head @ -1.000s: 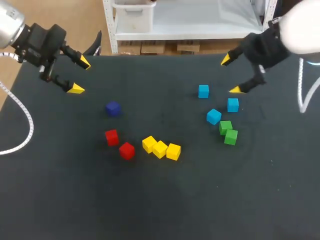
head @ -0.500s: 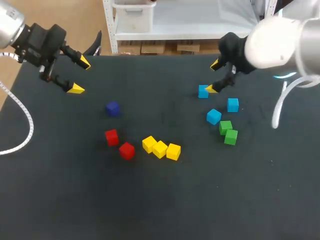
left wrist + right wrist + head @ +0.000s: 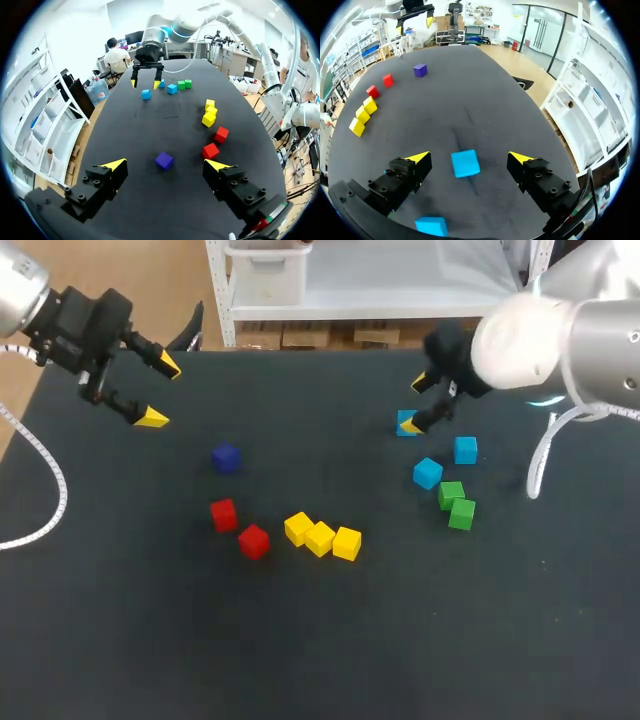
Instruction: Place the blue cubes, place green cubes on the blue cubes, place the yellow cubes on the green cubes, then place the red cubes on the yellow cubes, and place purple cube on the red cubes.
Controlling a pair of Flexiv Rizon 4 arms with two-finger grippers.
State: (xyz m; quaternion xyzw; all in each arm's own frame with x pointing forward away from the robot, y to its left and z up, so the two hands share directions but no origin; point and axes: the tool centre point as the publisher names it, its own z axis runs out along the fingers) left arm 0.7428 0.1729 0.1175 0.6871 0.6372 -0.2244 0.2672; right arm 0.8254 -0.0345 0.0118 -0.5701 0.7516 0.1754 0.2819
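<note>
Two arms work over the black tabletop (image 3: 320, 640). Right arm (image 3: 540, 335) comes in at upper right of the frame. Its right fingers (image 3: 411, 426) stand apart, straddling one blue cube (image 3: 465, 163), with gaps on both sides in the wrist view. Left arm (image 3: 20, 290) is at upper left, with left fingers (image 3: 152, 418) apart and nothing between them.

- Three yellow cubes (image 3: 320, 538) sit in a close row, lower centre.
- Two more blue cubes (image 3: 465, 449) and two green cubes (image 3: 451, 494) lie right of centre.
- Two red cubes (image 3: 254, 541) lie left of the yellows.
- Purple cube (image 3: 226, 457) is above the reds.

Step judged: the first, fetching a blue. Next move calls for lowering and closing squarely on opposite faces.
</note>
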